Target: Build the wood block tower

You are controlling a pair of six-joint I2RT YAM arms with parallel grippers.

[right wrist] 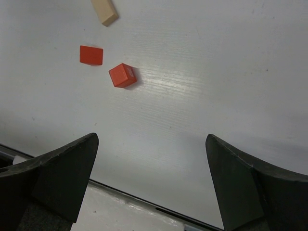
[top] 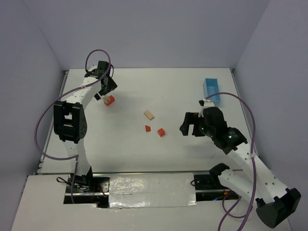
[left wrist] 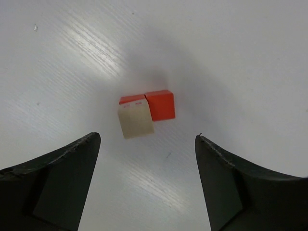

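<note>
In the left wrist view a tan cube (left wrist: pixel 135 120) sits on a red-orange cube (left wrist: pixel 131 100), and a second red-orange cube (left wrist: pixel 161 105) stands right beside them. This small group (top: pixel 109 100) is at the far left of the table. My left gripper (top: pixel 102 90) (left wrist: pixel 147 143) hovers over it, open and empty. A tan slab (top: pixel 149 114) (right wrist: pixel 105 10), a red wedge (top: pixel 147 128) (right wrist: pixel 91 55) and a red cube (top: pixel 160 132) (right wrist: pixel 122 75) lie loose mid-table. My right gripper (top: pixel 188 126) (right wrist: pixel 151 139) is open and empty, to the right of them.
A light blue rectangular box (top: pixel 211 90) stands at the far right, behind the right arm. The table's near edge with a silvery taped strip (top: pixel 149 190) runs between the arm bases. Grey walls close in the sides.
</note>
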